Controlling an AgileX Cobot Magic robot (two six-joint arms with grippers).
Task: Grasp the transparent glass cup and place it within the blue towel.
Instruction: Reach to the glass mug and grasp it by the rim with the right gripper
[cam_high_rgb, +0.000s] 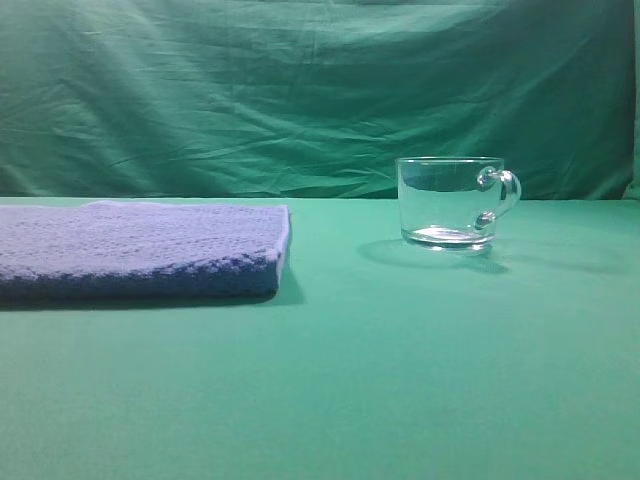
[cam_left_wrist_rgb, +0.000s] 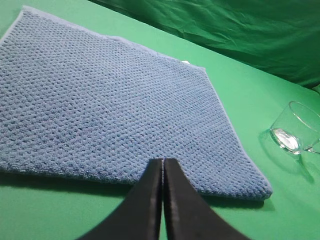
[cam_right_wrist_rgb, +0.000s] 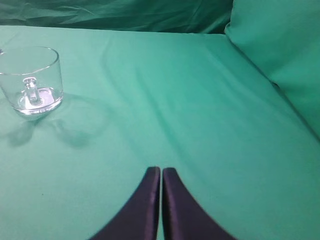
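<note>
The transparent glass cup (cam_high_rgb: 452, 201) stands upright on the green table at the right, its loop handle facing right. It also shows at the right edge of the left wrist view (cam_left_wrist_rgb: 297, 128) and at the far left of the right wrist view (cam_right_wrist_rgb: 31, 81). The blue towel (cam_high_rgb: 140, 250) lies flat at the left, and fills much of the left wrist view (cam_left_wrist_rgb: 110, 105). My left gripper (cam_left_wrist_rgb: 163, 161) is shut and empty, hovering over the towel's near edge. My right gripper (cam_right_wrist_rgb: 161, 171) is shut and empty, over bare table well right of the cup. Neither gripper shows in the high view.
Green cloth covers the table (cam_high_rgb: 400, 360) and hangs as a backdrop (cam_high_rgb: 300, 90). A raised fold of green cloth (cam_right_wrist_rgb: 280, 55) rises at the right of the right wrist view.
</note>
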